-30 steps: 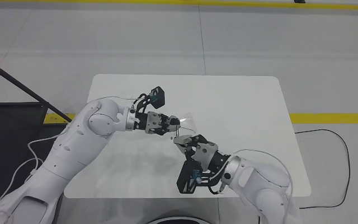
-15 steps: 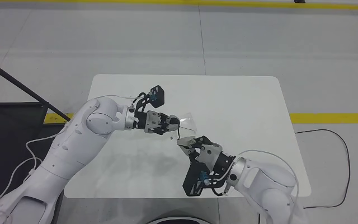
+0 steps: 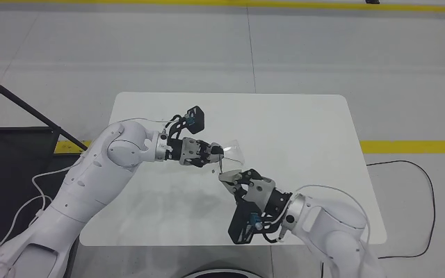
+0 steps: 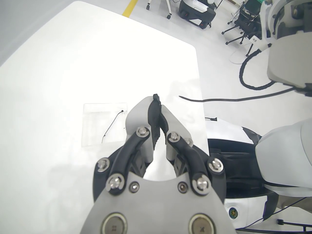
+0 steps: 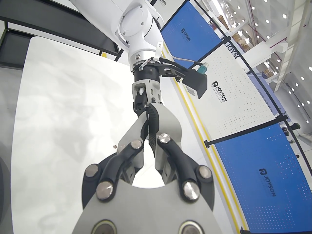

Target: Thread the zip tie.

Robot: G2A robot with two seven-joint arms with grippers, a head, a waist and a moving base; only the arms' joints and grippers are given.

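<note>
Bright, even overhead light. From above, the table (image 3: 306, 139) is evenly lit, nine to three o'clock; in the left wrist view it glares near-white. Ceiling lamps (image 5: 253, 7) dot the right wrist view. Wrist-view edges bow.

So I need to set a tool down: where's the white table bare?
The white table is bare from the clear plastic sheet to its edge on the right arm's side. Crowded mid-table, around left pincer and right pincer.
</note>
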